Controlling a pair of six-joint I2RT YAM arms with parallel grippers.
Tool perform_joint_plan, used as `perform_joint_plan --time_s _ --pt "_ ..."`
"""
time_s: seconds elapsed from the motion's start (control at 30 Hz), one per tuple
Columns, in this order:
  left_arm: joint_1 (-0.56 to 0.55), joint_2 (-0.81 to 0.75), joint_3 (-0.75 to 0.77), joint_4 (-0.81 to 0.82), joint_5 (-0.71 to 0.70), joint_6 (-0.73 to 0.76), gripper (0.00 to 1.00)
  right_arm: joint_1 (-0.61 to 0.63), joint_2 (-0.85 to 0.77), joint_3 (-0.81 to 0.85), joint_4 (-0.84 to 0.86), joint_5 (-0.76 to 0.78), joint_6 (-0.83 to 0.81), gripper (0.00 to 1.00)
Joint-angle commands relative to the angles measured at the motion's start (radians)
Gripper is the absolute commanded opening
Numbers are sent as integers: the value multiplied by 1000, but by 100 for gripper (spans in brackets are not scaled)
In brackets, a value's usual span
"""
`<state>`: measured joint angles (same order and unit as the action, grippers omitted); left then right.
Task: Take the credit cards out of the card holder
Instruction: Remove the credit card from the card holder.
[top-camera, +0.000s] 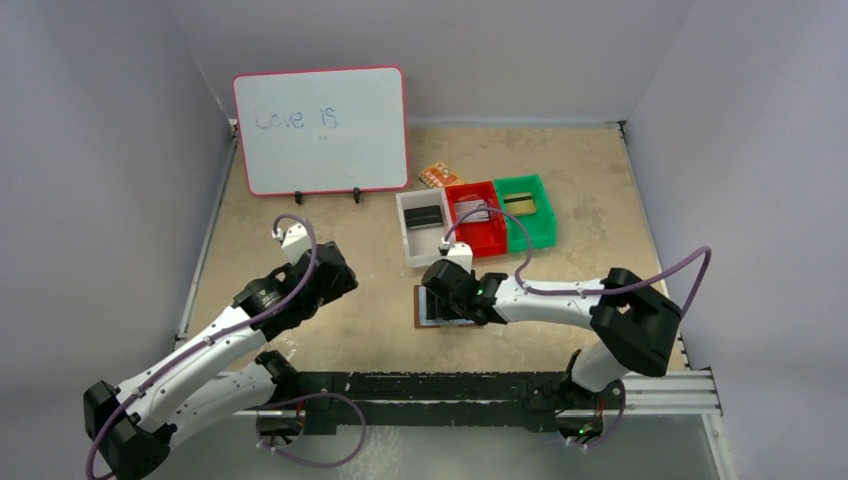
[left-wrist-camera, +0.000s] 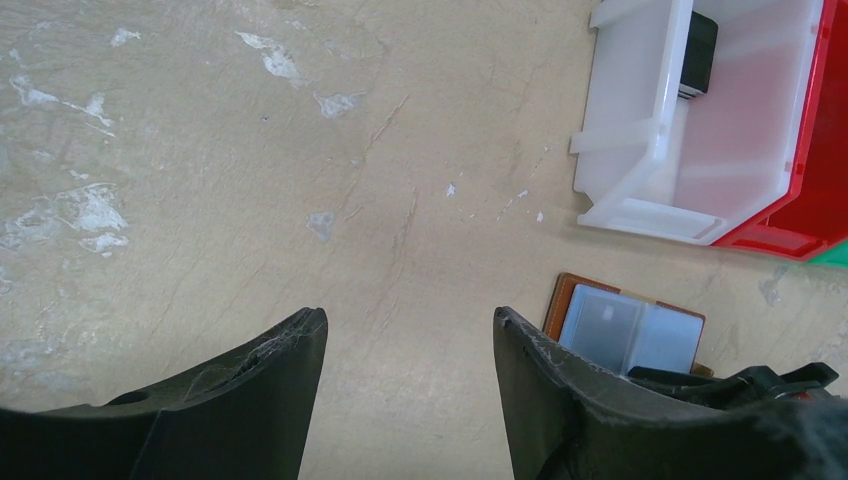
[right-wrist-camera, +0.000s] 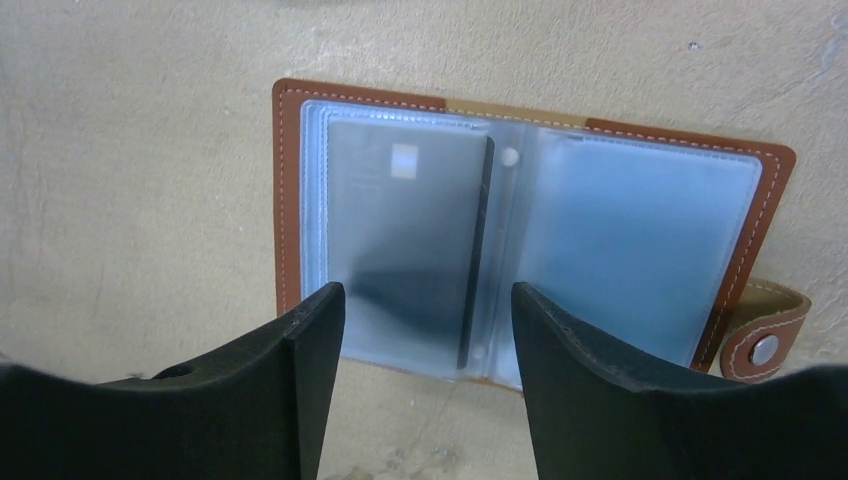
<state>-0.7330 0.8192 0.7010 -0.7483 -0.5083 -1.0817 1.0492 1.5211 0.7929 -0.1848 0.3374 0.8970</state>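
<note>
The mottled beige stone-look counter (top-camera: 560, 180) fills most of what I can see, and at its far edge a pink-framed rectangular whiteboard (top-camera: 320, 128) stands propped up with "Love is" written on it. The white-and-black left arm (top-camera: 200, 350) reaches out over bare counter. Its left claw (left-wrist-camera: 410, 320) is spread wide with nothing between the fingers. The right arm (top-camera: 560, 295) stretches toward the middle, and the right claw (right-wrist-camera: 428, 295) hangs over the wallet, also spread wide and gripping nothing. Beyond it three small plastic bins sit side by side, touching. The white bin (top-camera: 405, 230) holds a black card (left-wrist-camera: 700, 50), the red bin (top-camera: 490, 243) a silvery-grey card (top-camera: 474, 211), and the green bin (top-camera: 540, 232) a gold-olive card (top-camera: 520, 207). Just nearer than the white and red bins, the brown leather-look bifold card holder (right-wrist-camera: 640, 230) lies open and flat on the counter, its pale blue-grey clear pockets facing up. A dark credit card (right-wrist-camera: 400, 240) sits inside the left-hand pocket in the wrist view, directly under the right claw; the other pocket looks plain. A small orange patterned packet (top-camera: 437, 175) lies behind the bins, and the holder's snap tab (right-wrist-camera: 765, 345) sticks out at one edge.
</note>
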Motion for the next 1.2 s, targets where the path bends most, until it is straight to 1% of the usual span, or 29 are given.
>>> perform_joint_plan --time_s 0.0,0.13,0.17,0.23,0.3,0.4,0.43,0.47,0.53,0.57,0.73,0.87,0.93,1.0,1.1,1.17 --pt "4 12 3 38 9 -7 61 6 39 58 -20 64 12 63" --pt "5 26 4 51 18 -4 61 7 103 80 -50 82 15 58" --pt "5 29 4 54 21 -4 61 7 114 83 -53 83 15 54" --pt "5 39 -1 63 31 -1 61 8 125 79 -52 87 22 43" --pt "5 50 -2 75 44 4 61 8 119 62 -42 79 35 34" --pt "4 70 -6 94 68 12 61 7 108 34 -16 43 33 23" --pt "4 76 -8 103 77 16 61 6 108 26 -4 40 31 21" --pt "5 84 -8 111 86 19 61 7 111 23 4 39 30 17" --pt "3 102 -8 126 106 29 61 3 116 12 26 24 29 3" --pt "4 112 -9 134 120 34 61 -1 118 2 42 14 29 0" --pt "3 162 -15 187 190 61 60 -41 99 -63 131 -43 32 0" --pt "2 192 -31 277 289 82 57 -115 56 -169 281 -164 34 0" --pt "3 207 -47 350 355 77 57 -142 35 -229 370 -219 42 0" --pt "-1 221 -74 466 419 56 56 -163 28 -277 448 -256 54 0" --pt "-12 251 -120 616 484 7 56 -180 46 -315 491 -283 73 0" --pt "-35 284 -134 673 488 -14 56 -184 59 -330 507 -289 82 0"
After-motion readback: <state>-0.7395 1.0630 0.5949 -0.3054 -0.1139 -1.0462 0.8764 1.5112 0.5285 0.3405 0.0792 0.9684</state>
